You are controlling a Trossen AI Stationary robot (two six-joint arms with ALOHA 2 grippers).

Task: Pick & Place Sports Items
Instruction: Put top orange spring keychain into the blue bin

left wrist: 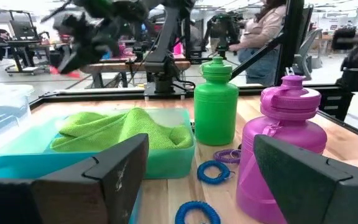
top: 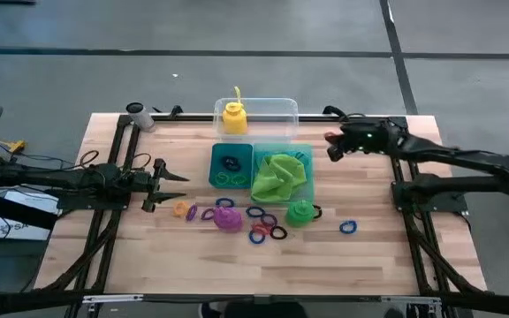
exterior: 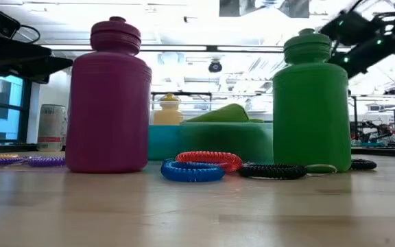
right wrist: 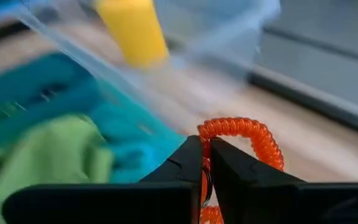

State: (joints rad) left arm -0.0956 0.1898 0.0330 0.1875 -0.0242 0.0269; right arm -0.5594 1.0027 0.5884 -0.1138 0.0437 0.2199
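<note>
Two bottles stand nearest the table's front edge: a purple bottle and a green bottle, upright, well apart, with bare wood in front of them. Rings lie between and around them: a blue ring, a red ring and a black ring in a loose cluster, purple rings toward the left, one blue ring alone on open wood to the right. Behind these sits the teal tray, its left part holding rings, its right part filled by a lime-green cloth. Behind that, at the far edge, a clear tub holds a yellow bottle.

Left gripper: low, left of the tray, fingers spread wide, holding nothing, pointing past the purple bottle toward the green one.

Right gripper: raised just right of the tray's far corner, near the tub, fingers pinched tight on an orange-red coiled ring. Open table lies to its right.
</note>
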